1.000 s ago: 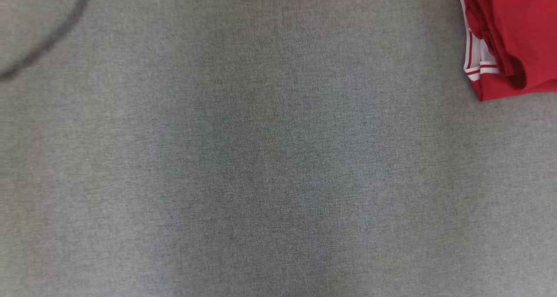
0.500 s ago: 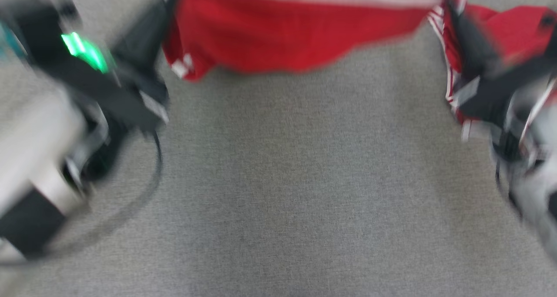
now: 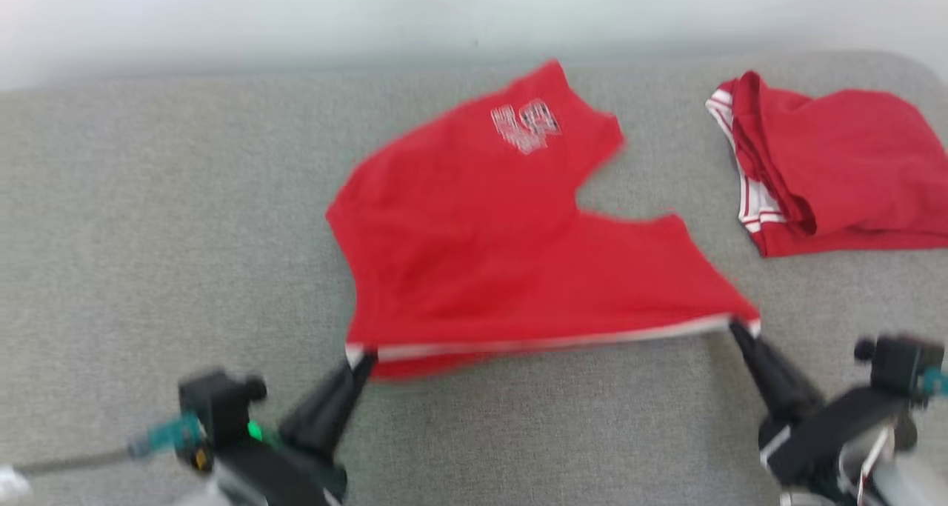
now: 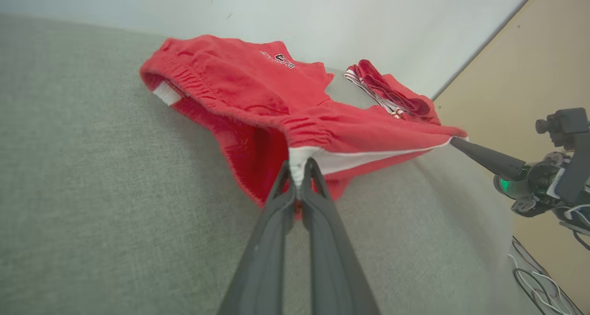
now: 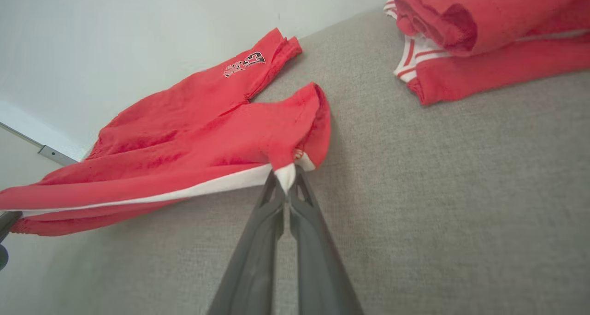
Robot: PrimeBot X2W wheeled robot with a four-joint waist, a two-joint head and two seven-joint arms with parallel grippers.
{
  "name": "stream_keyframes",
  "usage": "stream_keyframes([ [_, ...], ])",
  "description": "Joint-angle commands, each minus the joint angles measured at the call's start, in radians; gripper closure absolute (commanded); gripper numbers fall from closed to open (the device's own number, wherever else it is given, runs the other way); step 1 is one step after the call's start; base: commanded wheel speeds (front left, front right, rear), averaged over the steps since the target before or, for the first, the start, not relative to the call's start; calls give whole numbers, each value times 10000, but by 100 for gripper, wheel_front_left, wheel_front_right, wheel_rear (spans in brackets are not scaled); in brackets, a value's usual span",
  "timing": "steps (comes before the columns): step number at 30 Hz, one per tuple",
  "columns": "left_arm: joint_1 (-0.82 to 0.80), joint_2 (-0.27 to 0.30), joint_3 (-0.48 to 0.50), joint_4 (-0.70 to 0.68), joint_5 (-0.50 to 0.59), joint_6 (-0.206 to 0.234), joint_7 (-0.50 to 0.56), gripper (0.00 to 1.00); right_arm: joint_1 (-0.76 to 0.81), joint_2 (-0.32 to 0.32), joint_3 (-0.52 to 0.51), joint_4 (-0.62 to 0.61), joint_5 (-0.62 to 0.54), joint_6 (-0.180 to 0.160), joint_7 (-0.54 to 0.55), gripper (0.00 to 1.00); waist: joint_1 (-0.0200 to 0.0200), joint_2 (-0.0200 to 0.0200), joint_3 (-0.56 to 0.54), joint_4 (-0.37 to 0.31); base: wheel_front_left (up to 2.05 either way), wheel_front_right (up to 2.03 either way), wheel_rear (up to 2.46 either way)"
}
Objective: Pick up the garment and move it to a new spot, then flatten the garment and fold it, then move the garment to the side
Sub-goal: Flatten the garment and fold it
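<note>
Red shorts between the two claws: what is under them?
The grey fabric surface shows beneath the lifted near edge of the red shorts. Anything under the spread cloth farther back is covered.

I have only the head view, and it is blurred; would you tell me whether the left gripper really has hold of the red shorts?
Observer: Yes. The left wrist view shows the left gripper shut on the white waistband of the red shorts.
Operator: Thank you. And the right one?
Observer: In the right wrist view the right gripper is shut on the white corner of a leg's hem.
Operator: Is the waist opening lying flat?
Observer: No. In the left wrist view it gapes beside the fingers, and the red inside shows.
</note>
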Motion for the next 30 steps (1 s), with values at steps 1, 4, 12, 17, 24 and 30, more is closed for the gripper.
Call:
stream_keyframes([
  [1, 544, -185, 161, 64, 133, -3, -22, 100, 474, 97, -114, -49, -119, -21, 30, 100, 4, 2, -418, 105, 0, 0, 0],
  [4, 1389, -235, 114, 336, 740, -31, -22, 100, 1364, 226, -247, -231, -240, -21, 286, 100, 4, 2, -713, 176, 0, 0, 0],
  [12, 2721, -32, 716, 778, 1896, -54, -23, 100, 3446, 800, -613, -1054, -449, -21, 1034, 100, 4, 2, -1207, 366, 0, 0, 0],
  [17, 3227, -19, 926, 934, 2379, -62, -23, 100, 4560, 1372, -764, -1546, -454, -21, 1638, 100, 4, 2, -1361, 498, 0, 0, 0],
  [24, 3800, -314, 1131, 996, 2859, -53, -23, 100, 5683, 2067, -1360, -2334, -617, -21, 2315, 100, 4, 2, -1523, 563, 0, 0, 0],
  [30, 4000, -627, 1302, 688, 3039, -54, -23, 100, 5492, 2243, -2053, -2942, -1141, -21, 2650, 100, 4, 2, -1679, 532, 0, 0, 0],
])
